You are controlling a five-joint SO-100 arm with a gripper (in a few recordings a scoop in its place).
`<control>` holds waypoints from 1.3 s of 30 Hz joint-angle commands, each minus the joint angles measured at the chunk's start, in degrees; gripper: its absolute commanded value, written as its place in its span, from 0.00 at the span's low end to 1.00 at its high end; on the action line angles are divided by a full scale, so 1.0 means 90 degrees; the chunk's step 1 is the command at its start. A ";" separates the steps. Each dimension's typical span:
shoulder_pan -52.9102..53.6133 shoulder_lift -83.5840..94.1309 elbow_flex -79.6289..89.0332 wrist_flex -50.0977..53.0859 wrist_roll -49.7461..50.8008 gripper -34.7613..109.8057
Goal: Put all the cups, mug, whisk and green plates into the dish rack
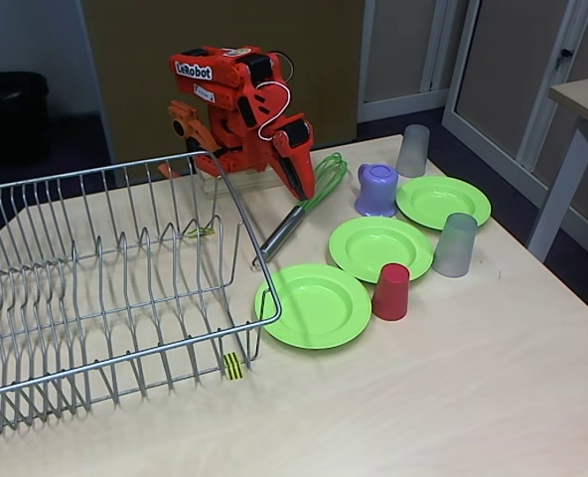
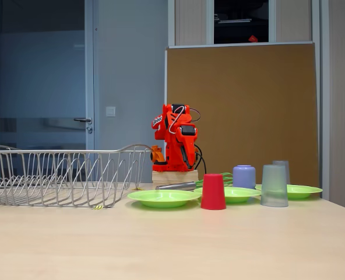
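Orange arm [image 1: 239, 94] was folded on its wooden base at the back of the table [image 1: 453, 397], gripper [image 1: 296, 179] tucked down in front of the base. The jaws were together; nothing was visibly clamped in them.

Whisk [image 1: 309, 204] lay flat just beside the gripper in a fixed view, green loops right of the tip, silver handle running down-left toward the rack corner.

Mug [image 1: 376, 189] sat upside down, just right of the whisk loops. One grey cup [image 1: 412, 150] stood inverted farther right and behind it, the other grey cup [image 1: 456, 244] well right and forward of the gripper, also inverted.

Three green plates: far plate [image 1: 443, 202] right of the mug, middle plate [image 1: 379, 247] forward-right of the gripper, near plate [image 1: 314, 304] straight forward of it, its rim at the rack's corner.

Red cup [image 1: 390, 291] was upside down between the near and middle plates.

Dish rack [image 1: 105, 288] was left and forward of the gripper, holding none of these items, striped tag [image 1: 233, 366] on its front edge.
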 commanded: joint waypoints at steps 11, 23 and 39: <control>0.0352 0.0146 -0.0625 0.0459 -0.1201 0.24; -0.0469 -0.2314 -0.3066 0.0498 -0.1270 0.27; -0.1816 -0.7637 -0.7539 0.1143 0.3262 0.24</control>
